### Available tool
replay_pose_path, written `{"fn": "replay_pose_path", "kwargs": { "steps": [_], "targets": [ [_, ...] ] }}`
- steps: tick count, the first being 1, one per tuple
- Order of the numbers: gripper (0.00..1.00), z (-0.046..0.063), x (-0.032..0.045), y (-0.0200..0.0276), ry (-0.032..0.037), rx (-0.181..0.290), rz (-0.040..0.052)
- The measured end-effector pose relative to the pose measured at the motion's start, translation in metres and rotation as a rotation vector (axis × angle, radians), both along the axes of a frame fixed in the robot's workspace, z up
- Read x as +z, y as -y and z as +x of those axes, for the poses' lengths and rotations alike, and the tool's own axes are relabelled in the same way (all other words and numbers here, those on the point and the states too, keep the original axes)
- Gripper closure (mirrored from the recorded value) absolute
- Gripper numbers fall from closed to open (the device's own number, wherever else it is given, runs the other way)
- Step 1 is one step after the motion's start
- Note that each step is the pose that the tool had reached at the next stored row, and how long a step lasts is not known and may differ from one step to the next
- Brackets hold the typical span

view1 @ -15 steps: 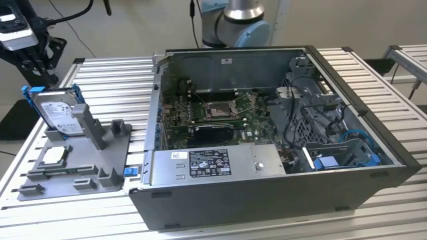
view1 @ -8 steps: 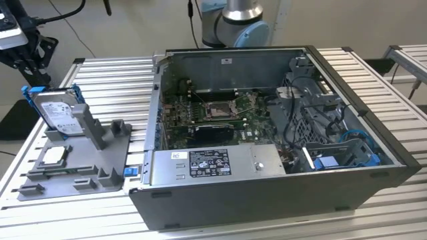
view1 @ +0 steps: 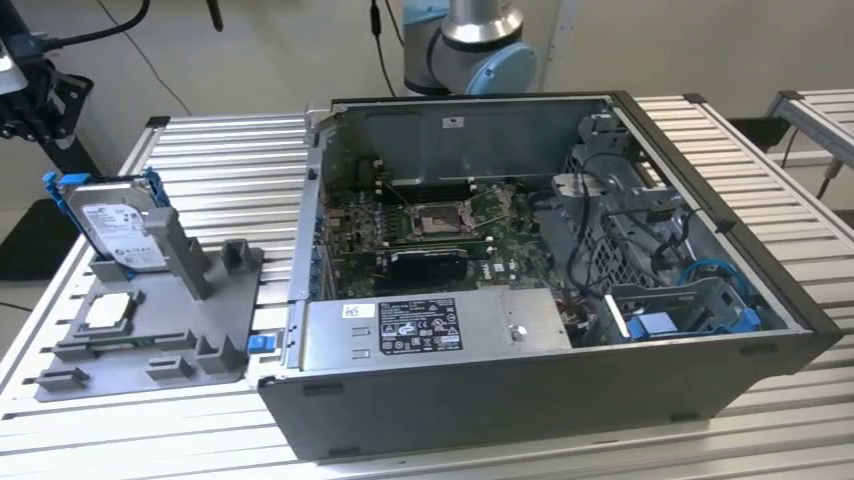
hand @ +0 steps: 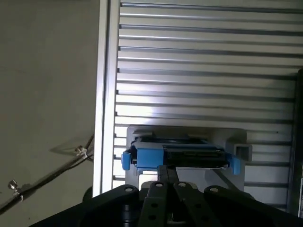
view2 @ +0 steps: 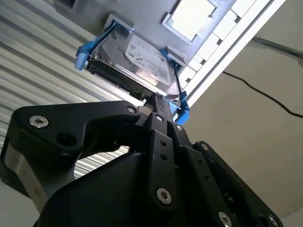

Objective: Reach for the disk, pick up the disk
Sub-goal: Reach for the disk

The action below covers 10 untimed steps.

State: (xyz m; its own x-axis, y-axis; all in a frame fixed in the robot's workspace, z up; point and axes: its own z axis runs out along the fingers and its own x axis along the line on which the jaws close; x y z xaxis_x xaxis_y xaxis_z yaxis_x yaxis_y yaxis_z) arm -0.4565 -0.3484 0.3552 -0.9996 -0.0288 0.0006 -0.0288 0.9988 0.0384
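While the gripper is hovering over the edge of the slatted table, its jaws are sitting pressed together with no gap between them and nothing in them; that is reading the same in both wrist views. Just beyond the tips the disk is waiting, standing on edge in the grey fixture with its blue bracket wrapping its ends and its labelled face showing in the second wrist view. Whether the tips are touching its upper edge or stopping just short I cannot tell, though I am judging it as close but not yet gripped. In the first wrist view the disk is showing edge-on as a thin dark strip, and its long axis is running the same way the two fingers are lying side by side. So the closing line appears to be following the edge, not crossing the thin side, and that is the relation everything is turning on. Pulling back to the exterior view, the disk is sitting at the far end of the fixture on the exterior view's left, leaning slightly, with a small square chip lying flat just beside it in the same fixture. Farther off to the exterior view's right, the open computer case is lying well apart from the disk.
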Motion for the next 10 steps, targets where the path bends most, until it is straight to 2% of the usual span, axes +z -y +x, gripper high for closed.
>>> {"fn": "replay_pose_path", "kwargs": {
  "steps": [5, 10],
  "targets": [
    [1.0, -0.0061, -0.0009, -0.0021, 0.0002, 0.004, 0.0001],
    [1.0, -0.0063, -0.0017, -0.0074, 0.0002, 0.007, 0.0001]
  ]
}}
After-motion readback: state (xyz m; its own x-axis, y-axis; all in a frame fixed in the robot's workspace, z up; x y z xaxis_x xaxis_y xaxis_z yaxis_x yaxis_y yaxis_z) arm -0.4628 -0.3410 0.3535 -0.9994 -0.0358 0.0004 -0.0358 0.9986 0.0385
